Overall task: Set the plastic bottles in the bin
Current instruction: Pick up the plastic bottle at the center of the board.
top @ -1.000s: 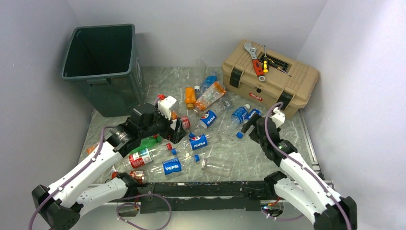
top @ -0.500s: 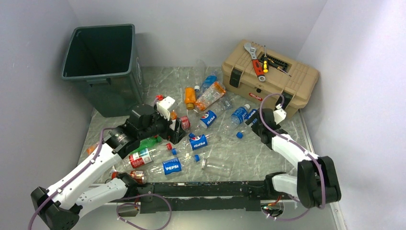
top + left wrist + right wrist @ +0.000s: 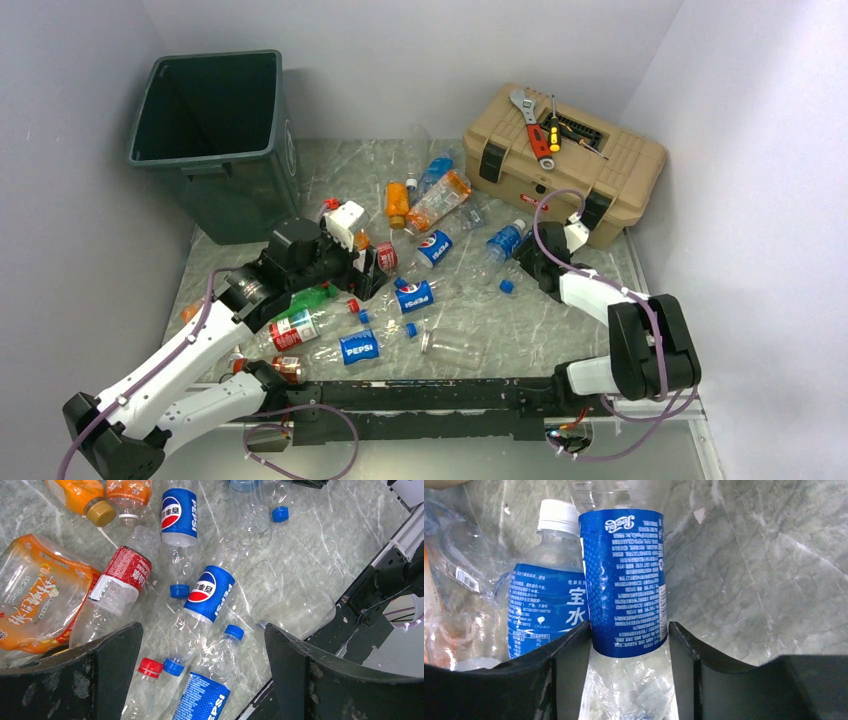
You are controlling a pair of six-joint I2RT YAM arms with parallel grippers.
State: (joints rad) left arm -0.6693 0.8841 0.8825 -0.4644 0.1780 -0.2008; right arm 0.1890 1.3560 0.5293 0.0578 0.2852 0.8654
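Fingers [image 3: 569,680] of right claw [image 3: 629,636] pinch a crinkled, blue-labelled clear bottle [image 3: 626,575].

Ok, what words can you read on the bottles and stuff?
"PEPSI": top bottle, left wrist view.
"PEPSI": middle bottle there.
"PEPSI": bottom bottle there.
"Pepsi", upside down: clamped bottle in the right pincer.
"宝" and "水": white-capped bottle beside it.
Too small or blurred: those two bottles' fine print, the orange bottle writing, the red-label bottle, the toolbox badge.

The bottles [image 3: 434,248] lie scattered between the bin [image 3: 236,200] and the toolbox [image 3: 548,188].
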